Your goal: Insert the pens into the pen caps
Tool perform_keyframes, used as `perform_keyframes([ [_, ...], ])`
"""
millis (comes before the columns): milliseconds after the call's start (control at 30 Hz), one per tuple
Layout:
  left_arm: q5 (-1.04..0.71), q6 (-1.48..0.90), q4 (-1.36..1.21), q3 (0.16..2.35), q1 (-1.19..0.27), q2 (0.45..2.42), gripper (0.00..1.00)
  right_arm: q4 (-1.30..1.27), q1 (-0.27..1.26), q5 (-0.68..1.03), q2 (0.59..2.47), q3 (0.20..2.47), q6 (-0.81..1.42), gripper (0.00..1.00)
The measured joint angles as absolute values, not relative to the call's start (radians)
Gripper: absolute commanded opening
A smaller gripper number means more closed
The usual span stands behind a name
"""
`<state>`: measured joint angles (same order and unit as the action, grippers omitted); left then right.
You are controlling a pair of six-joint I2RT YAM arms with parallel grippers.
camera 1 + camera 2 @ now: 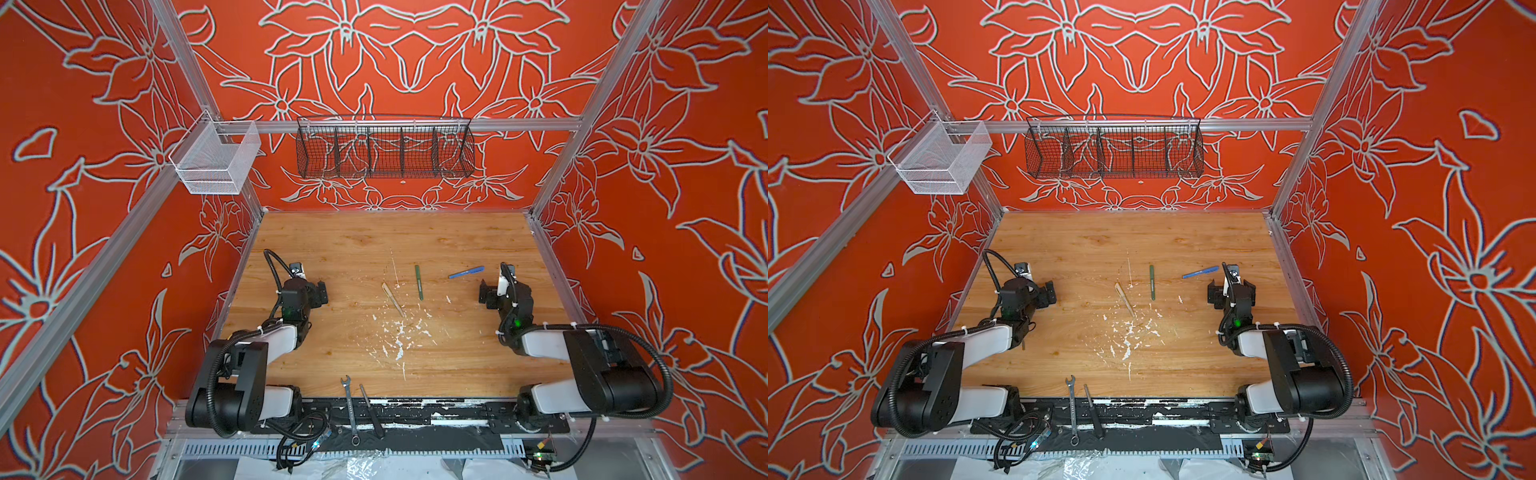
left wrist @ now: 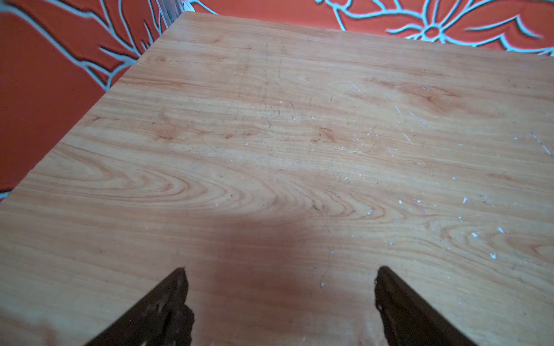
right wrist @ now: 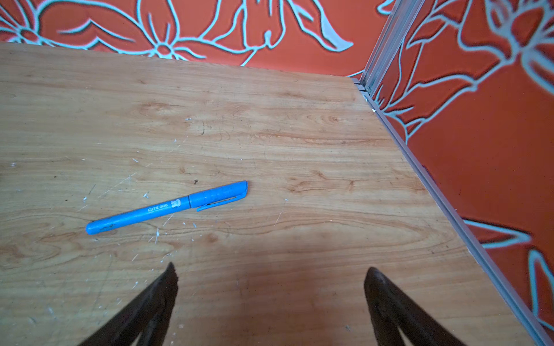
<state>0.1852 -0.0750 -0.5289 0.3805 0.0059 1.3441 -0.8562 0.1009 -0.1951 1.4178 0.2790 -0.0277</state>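
found the left gripper point(image 2: 280, 271) released and spread wide, nothing between its dark fingers point(image 2: 168, 302), only bare wooden table point(image 2: 269, 134) ahead. in both top views, placed it at the left side of the board, well apart from every pen. found the right gripper point(image 3: 269, 268) likewise released, holding nothing, poised at the right side of the table. saw the blue pen point(image 3: 156, 209) lying flat on the wood just ahead of those parted fingers, not touching them, with the blue cap point(image 3: 220, 194) already seated on one end, clip showing, and "cute dog" printed on the barrel. in a top view, traced the blue pen point(image 1: 466, 272) slanting just beyond the right gripper, cap end toward the right wall. spotted the green pen point(image 1: 419, 282) near the middle of the table, pointing roughly toward the back wall, and the tan pen point(image 1: 393, 299) just to its left, angled, close but apart. could not tell from that height whether either wore its cap. noted white flecks point(image 1: 399, 336) scattered on the wood, nearer the front than the pens. noted a silver wrench point(image 1: 349, 409) and a black slim tool point(image 1: 371, 411) side by side across the front edge, between the two arm bases. noted a black wire basket point(image 1: 384, 151) on the back rail and a white mesh basket point(image 1: 216, 160) on the left rail, both above the table.
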Motion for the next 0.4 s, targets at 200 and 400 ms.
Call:
perform_keyframes([
  [200, 0.185, -0.075, -0.521, 0.381, 0.006, 1.344, 0.97, -0.849, 0.099, -0.186, 1.418, 0.281, -0.028, 0.97],
  [400, 0.099, -0.045, -0.505, 0.389, 0.014, 1.346, 0.97, -0.847, 0.099, -0.177, 1.418, 0.281, -0.028, 0.97],
])
